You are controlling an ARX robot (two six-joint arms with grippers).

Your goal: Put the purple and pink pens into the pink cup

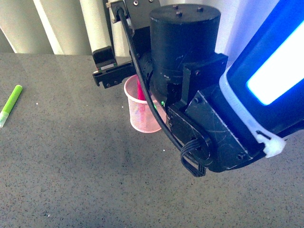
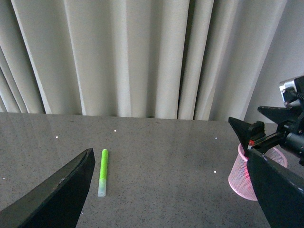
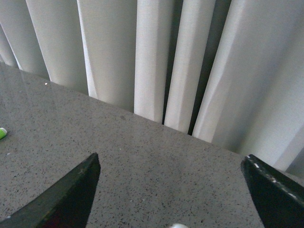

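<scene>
The pink cup [image 1: 142, 114] stands on the grey table, partly behind my right arm. A pink pen [image 1: 140, 90] stands upright inside it. The purple pen shows in no view. My right gripper [image 1: 105, 69] hangs open just above and left of the cup's rim, with nothing between its fingers. Its wrist view shows the open gripper [image 3: 171, 156] over bare table, with a small white tip [image 3: 178, 226] at the frame's edge. My left gripper [image 2: 170, 156] is open and empty, well left of the cup [image 2: 240, 176].
A lime-green marker [image 1: 10, 104] lies on the table at the far left, and the left wrist view has this marker [image 2: 102, 172] between the open fingers' lines. Pale curtains [image 2: 142, 57] hang behind the table's far edge. My right arm fills the right half of the front view.
</scene>
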